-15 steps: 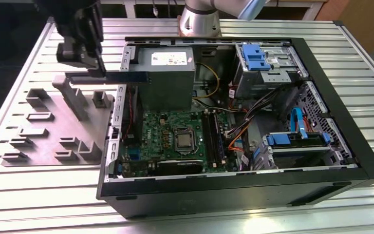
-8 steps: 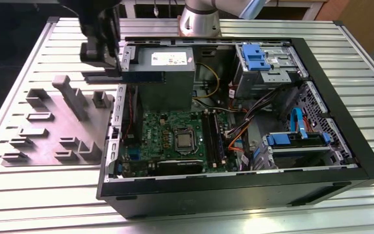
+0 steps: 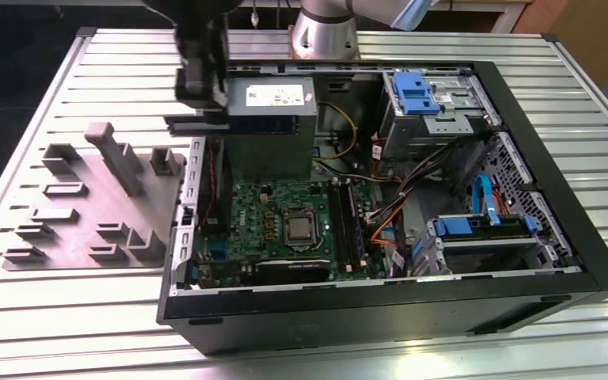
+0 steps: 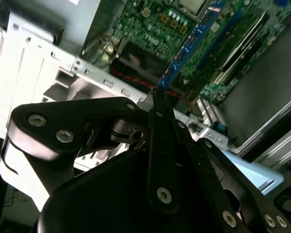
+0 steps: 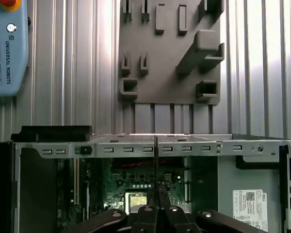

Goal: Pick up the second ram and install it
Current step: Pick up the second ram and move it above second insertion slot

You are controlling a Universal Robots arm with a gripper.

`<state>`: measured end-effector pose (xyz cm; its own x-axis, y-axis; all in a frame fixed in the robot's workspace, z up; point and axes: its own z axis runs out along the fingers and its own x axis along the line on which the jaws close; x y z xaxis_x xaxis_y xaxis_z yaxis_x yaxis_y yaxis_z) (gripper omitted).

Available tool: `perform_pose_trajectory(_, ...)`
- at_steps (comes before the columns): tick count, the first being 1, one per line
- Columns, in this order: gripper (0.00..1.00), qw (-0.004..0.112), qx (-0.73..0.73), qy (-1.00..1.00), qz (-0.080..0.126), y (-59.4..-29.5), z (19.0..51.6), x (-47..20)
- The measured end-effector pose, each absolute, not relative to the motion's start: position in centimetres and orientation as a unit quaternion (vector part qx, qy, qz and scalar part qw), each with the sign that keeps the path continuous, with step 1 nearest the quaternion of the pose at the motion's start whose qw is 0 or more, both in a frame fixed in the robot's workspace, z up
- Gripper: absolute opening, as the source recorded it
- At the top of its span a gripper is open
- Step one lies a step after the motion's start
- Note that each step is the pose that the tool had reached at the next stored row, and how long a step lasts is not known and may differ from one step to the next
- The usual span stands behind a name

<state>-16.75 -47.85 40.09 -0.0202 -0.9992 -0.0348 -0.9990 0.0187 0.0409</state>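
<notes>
Right now my claw [image 3: 203,111] is clamped on the ram [image 3: 190,125]. In the second wrist view the 2 fingers [image 4: 160,145] meet tight on the blue stick [image 4: 185,47], and part of it juts out past the tips. In the first wrist view the ram [image 5: 155,162] shows edge-on as a thin dark line rising from the claw [image 5: 157,206]. In the exterior view I hang above the case [image 3: 389,294], over its wall on the exterior view's left, just beside the grey power box [image 3: 272,99]. The ram is in the air, touching neither the wall nor the green board [image 3: 272,214] below. That board lies flat in the case, with its long black slots [image 3: 348,226] toward the exterior view's right. I cannot tell what sits in them. The grey fixture [image 3: 82,198] lies on the slatted table [image 3: 72,317] outside the case, well apart from the ram. In the first wrist view the fixture [image 5: 169,53] sits past the case's metal rail [image 5: 136,148], and a pendant [image 5: 7,43] lies off to 1 side.
</notes>
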Motion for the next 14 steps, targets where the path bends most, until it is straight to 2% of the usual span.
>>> perform_pose_trajectory(14,0.11,0.003,0.700,-0.714,-0.028,-47.8,40.1,-10.5)
